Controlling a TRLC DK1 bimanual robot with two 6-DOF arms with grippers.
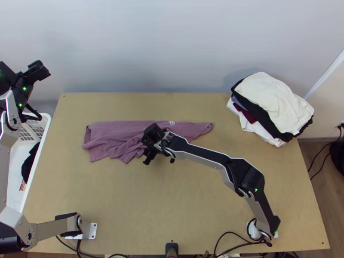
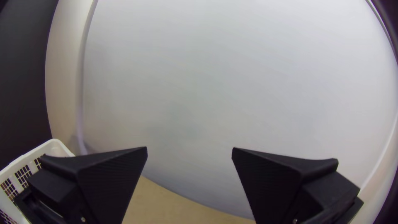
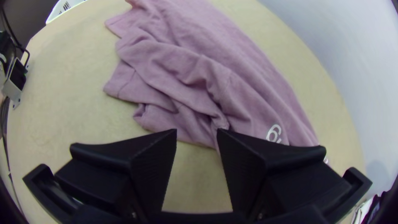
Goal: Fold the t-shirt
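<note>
That floppy mauve fabric t-shirt (image 1: 109,136) near the far edge of the light wooden desk (image 1: 129,206) should be super light, so with left black claw (image 2: 189,147) and right black claw (image 3: 197,129) gaping, I'd pinch its near side, maybe a hem.

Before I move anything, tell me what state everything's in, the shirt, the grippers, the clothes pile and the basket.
T-shirt: in a long strip, rumpled along its near side
Left gripper: open
Right gripper: open, by the t-shirt
Clothes pile: stacked, edges uneven
Basket: dark cloth inside
</note>
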